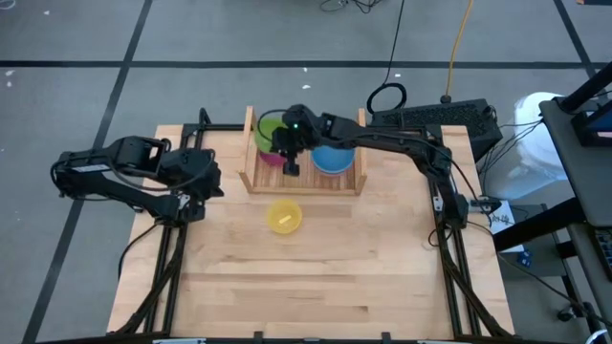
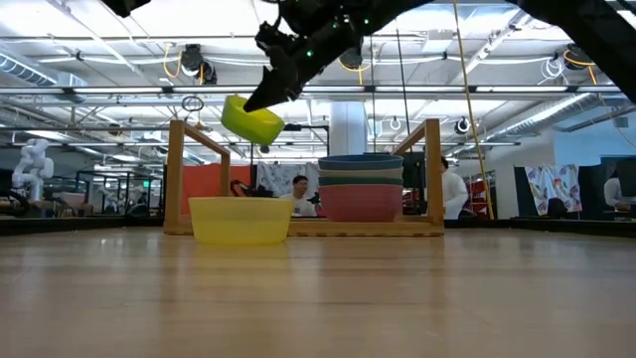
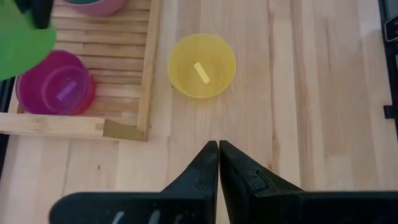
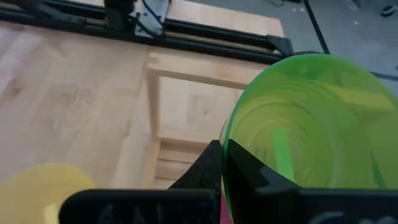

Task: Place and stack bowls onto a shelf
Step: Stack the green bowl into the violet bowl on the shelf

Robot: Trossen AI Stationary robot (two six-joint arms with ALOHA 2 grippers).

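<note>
Low view: tilted, glossy light green bowl

r gripper pinching light green bowl rim — above shelf

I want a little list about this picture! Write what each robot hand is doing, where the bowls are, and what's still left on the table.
right gripper: shut on the rim of the light green bowl, holding it tilted in the air above the shelf
left gripper: shut, empty, waiting at the table's left side
pink bowl: on the shelf's slats, below the light green bowl
stack of bowls: on the shelf's other half, blue on top
yellow bowl: alone on the table, in front of the shelf
</note>
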